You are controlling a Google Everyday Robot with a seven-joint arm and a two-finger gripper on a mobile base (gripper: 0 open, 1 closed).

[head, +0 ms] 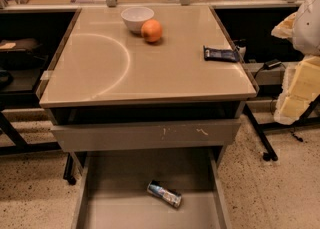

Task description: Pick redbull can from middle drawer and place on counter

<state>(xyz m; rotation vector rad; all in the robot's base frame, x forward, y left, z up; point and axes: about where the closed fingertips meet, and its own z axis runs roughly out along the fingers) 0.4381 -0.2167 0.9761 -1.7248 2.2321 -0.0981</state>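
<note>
The redbull can [164, 194], slim, silver and blue, lies on its side on the flat bottom of the open middle drawer [120, 188], near the middle and slightly right. The glossy beige counter [150, 78] with its pale arc mark sits above the drawer. My gripper [299, 90] shows as pale yellowish-white parts at the right edge of the view, level with the counter's right side. It is far from the can and well above the drawer.
On the counter stand a white bowl [137, 18] and an orange [151, 30] at the back, and a flat dark-blue snack packet [220, 54] lies at the right edge. A grey drawer front with white scratches [150, 134] is just above the open drawer. Black table legs [260, 133] stand right.
</note>
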